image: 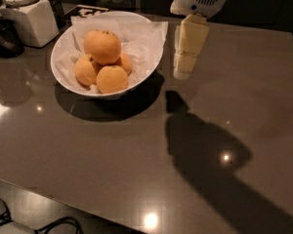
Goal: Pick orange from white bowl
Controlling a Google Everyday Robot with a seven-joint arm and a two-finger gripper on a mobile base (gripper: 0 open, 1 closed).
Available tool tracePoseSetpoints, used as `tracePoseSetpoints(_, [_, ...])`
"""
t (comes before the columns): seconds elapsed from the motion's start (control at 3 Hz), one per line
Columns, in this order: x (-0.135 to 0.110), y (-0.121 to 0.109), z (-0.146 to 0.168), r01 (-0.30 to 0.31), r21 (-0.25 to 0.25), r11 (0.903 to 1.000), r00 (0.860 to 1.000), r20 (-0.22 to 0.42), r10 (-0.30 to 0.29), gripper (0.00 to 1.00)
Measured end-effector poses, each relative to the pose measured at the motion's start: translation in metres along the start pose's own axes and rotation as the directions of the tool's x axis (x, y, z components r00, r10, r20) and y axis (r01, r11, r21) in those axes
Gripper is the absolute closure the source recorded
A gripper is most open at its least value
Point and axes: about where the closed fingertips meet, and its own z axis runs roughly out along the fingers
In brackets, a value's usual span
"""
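The white bowl stands on the dark table at the back left, lined with crumpled white paper. The orange, the largest fruit with dark specks on top, rests on three smaller oranges in it. My gripper hangs from the white arm just right of the bowl's rim, above the table, pointing down. It holds nothing that I can see.
A white square canister stands at the back left beside a dark object. The table's front edge runs across the bottom left, with cables on the floor below.
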Motion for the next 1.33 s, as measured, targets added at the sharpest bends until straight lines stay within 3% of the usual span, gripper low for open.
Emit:
tracePoseSetpoints(0.33, [-0.018,-0.014,0.005,0.013,0.018,0.9998,1.000,0.015,-0.013,0.00])
tracePoseSetpoints(1.0, [-0.079,-0.071,0.038,0.083,-0.026,0.9962,0.993,0.086,-0.080,0.02])
tracePoseSetpoints(1.33, [-0.097,-0.092,0.052,0.088,-0.037,0.9954,0.988,0.127,-0.083,0.13])
